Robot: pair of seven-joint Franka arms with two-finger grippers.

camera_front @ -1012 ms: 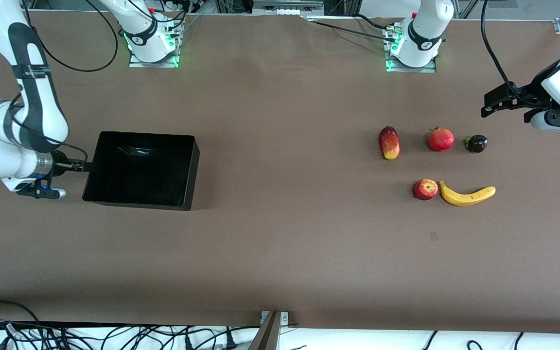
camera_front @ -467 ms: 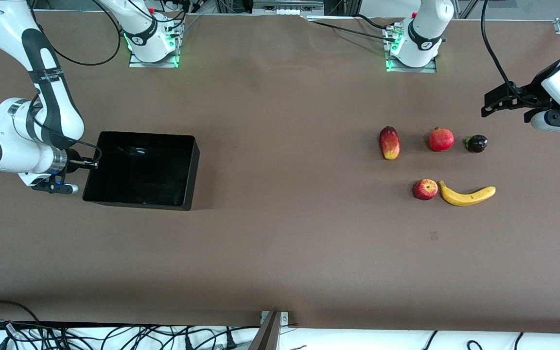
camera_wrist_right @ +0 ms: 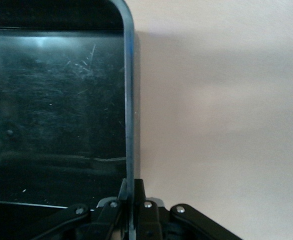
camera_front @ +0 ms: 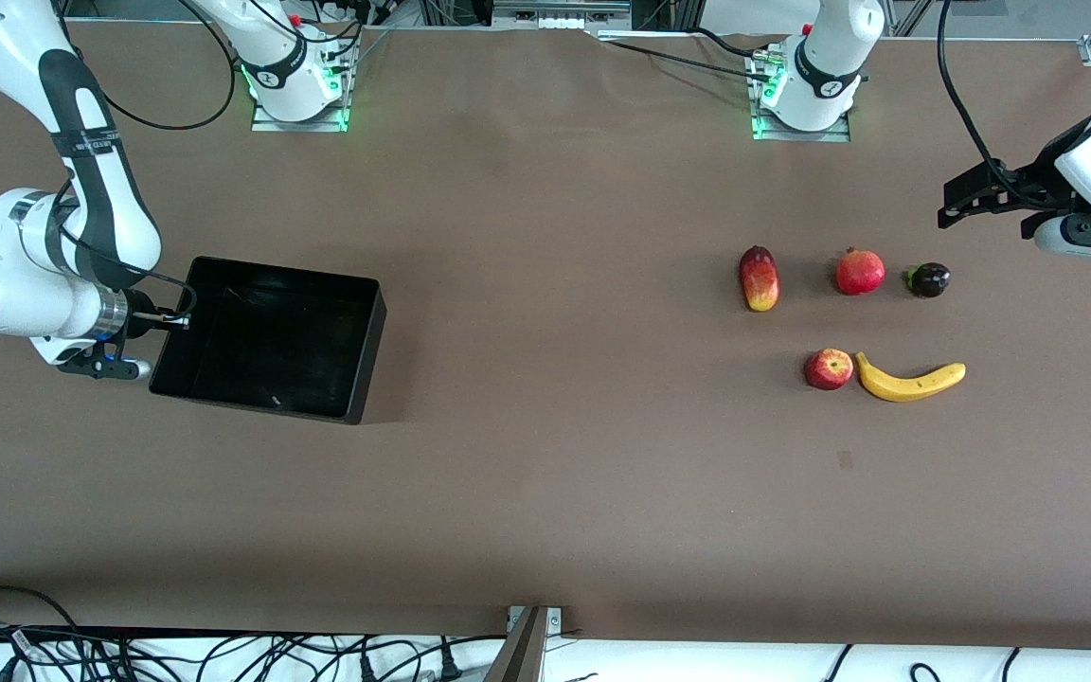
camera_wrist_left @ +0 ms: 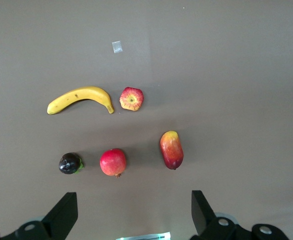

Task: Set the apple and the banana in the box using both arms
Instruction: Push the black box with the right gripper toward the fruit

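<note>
- Right gripper pinches the end wall of the shallow glossy black plastic box, near the worktop's right-arm edge; nothing inside.
- Left gripper hangs wide open above the left-arm edge.

A robotics lab, with a test bench set up for two arms.

Two white arms are bolted to metal base plates along the far edge of a wide table covered in plain brown sheeting, green status lights glowing at each base. Black cables loop off the arms to aluminium framing and hardware at the far edge, and more cables lie tangled over white cloth along the near edge. A black box and a small set of fruit, an apple and banana among them, sit laid out like test props.
</note>
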